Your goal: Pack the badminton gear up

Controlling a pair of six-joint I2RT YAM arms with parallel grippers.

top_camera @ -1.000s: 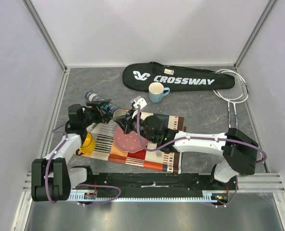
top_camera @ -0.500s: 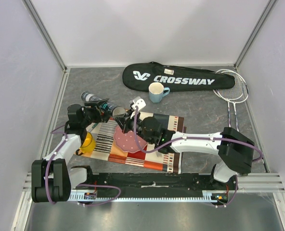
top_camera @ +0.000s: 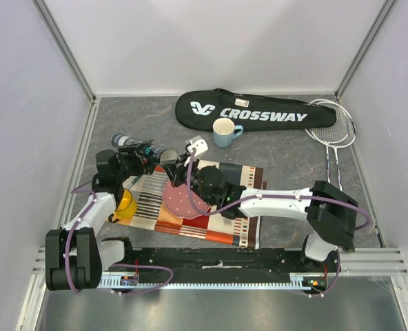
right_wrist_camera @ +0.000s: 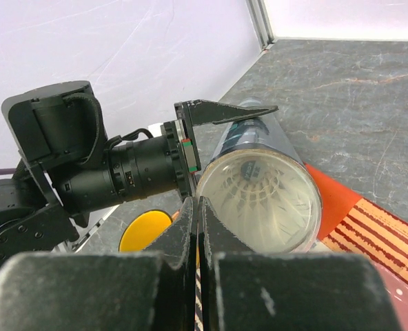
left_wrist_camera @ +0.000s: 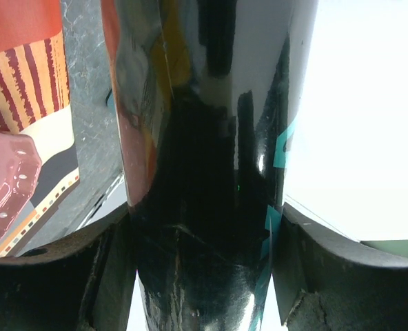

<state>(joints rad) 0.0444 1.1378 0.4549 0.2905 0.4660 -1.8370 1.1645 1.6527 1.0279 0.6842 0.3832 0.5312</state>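
At the left of the top view, the left gripper (top_camera: 140,159) clamped the dark tube (top_camera: 123,141) across its width, above the yellow mug (top_camera: 126,203). The tube's open mouth faced right, and the right wrist view showed a white shuttlecock (right_wrist_camera: 258,187) inside it. The right gripper (top_camera: 184,172), jaws pressed together, sat just before that rim, over the pink plate (top_camera: 178,201). Bare grey tabletop (top_camera: 287,152) lay further right. At the upper right, the blue cup (top_camera: 223,131) stood just beside the racket bag (top_camera: 252,112), and the rackets (top_camera: 331,129) lay along the right wall.

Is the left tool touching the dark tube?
Touching. The left wrist view shows the dark tube pressed between both fingers of the left tool, with no gap on either side.
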